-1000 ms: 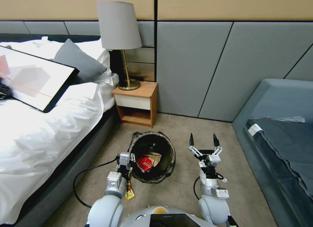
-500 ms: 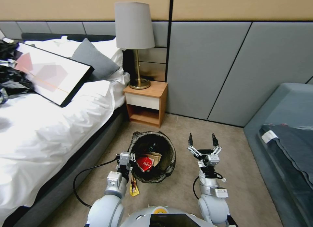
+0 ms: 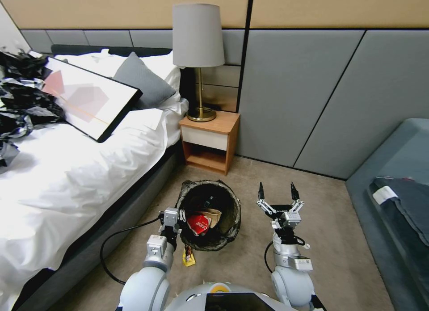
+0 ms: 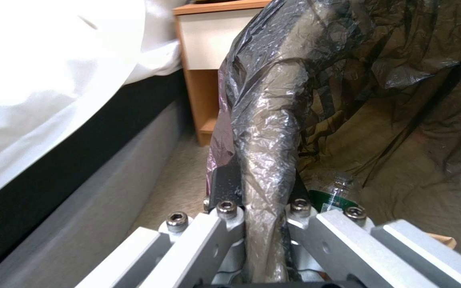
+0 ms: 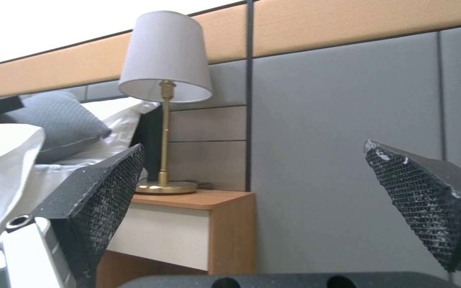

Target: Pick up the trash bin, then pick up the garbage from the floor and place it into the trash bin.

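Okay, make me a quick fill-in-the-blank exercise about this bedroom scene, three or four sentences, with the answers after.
1. The left gripper is shut on the rim of the ____.
2. The right gripper hovers beside the trash bin with its fingers ____.
3. The lamp stands on the wooden ____.
4. A yellow packet lies on the ____ beside the left arm.

Missing words: trash bin; open; nightstand; floor

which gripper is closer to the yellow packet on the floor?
Left. The left gripper grips the trash bin rim right above the yellow packet; the right gripper hangs open across the bin.
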